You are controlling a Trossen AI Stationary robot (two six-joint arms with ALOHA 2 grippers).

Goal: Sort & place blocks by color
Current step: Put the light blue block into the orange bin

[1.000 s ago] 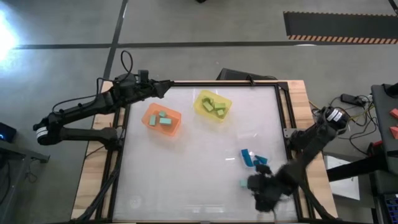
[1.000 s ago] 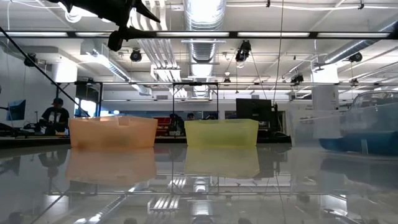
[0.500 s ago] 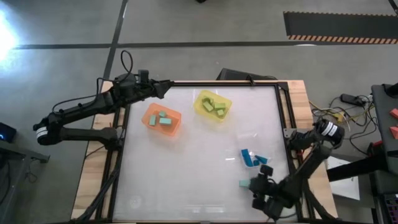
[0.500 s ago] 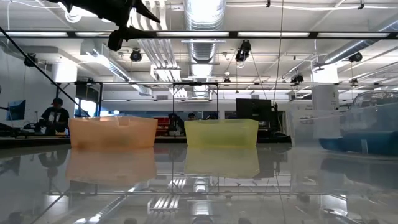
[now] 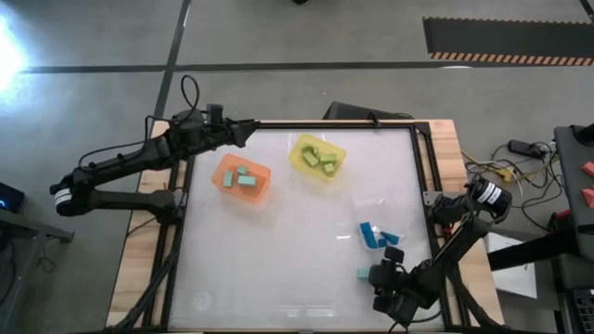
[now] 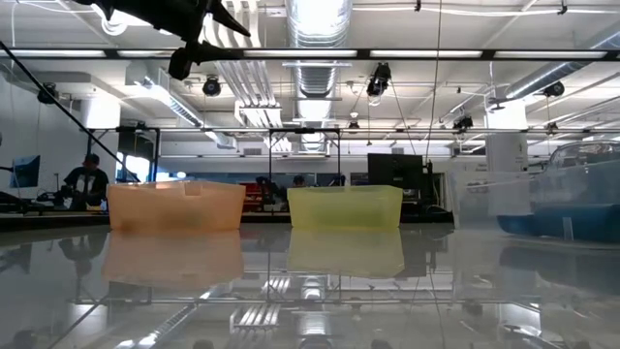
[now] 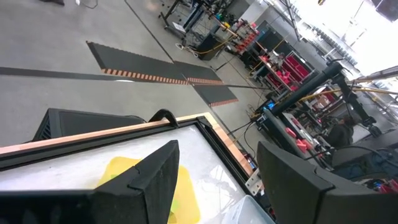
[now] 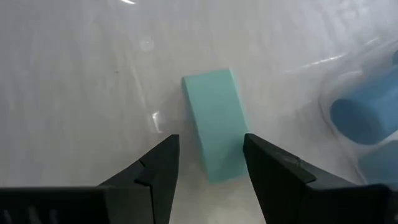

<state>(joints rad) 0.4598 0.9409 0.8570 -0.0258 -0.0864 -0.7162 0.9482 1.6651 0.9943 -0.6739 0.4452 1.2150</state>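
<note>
Right gripper (image 8: pixel 208 168) sits jaws apart over your mint block (image 8: pixel 214 123) near the table's right edge, lined up to grab.

No writing, label, brand or number can be read anywhere from where I stand; the trays and blocks carry no print that shows; the striped mat (image 5: pixel 509 56) on the floor bears only orange-and-black hazard bars, no words; the screens in the room behind are too far to read.
</note>
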